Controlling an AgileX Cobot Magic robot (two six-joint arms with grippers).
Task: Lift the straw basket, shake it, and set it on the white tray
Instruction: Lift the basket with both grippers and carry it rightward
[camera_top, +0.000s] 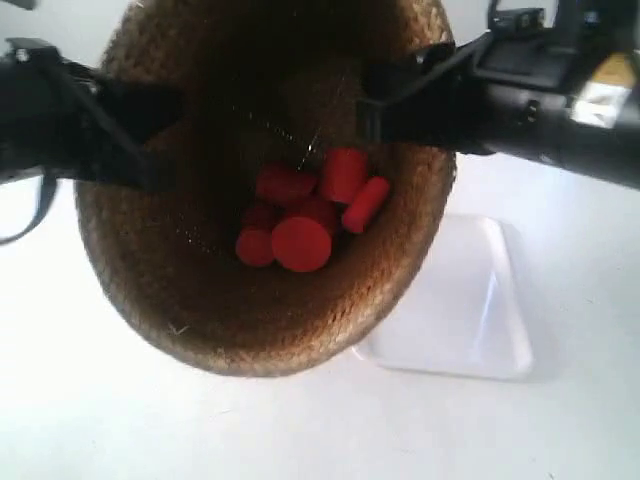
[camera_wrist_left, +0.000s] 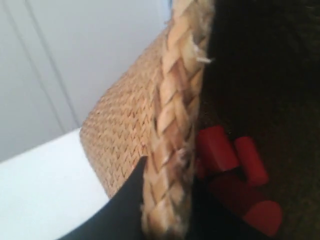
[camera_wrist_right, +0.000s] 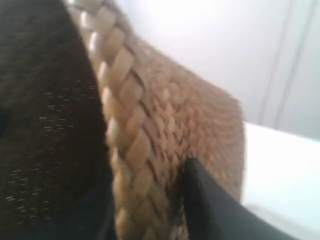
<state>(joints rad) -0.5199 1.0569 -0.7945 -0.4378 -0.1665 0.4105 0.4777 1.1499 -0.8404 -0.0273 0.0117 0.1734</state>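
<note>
Two narrow pinches on one braided rim: left fingers (camera_wrist_left: 122, 202) clamped across the edge of the basket (camera_top: 260, 320), right fingers (camera_wrist_right: 210, 210) the same on the opposite side, outer finger plain, inner one lost in the dark lining. Slung between both pairs, clear of the surface (camera_top: 100, 420), mouth tilted, red pegs (camera_top: 302, 245) heaped low. Could spill them if shaken at this tilt; could twist loose if either pinch slackens. Below the fingers, the tray (camera_top: 470, 310), seemingly narrower than the basket: easy to land off-centre and tip.
</note>
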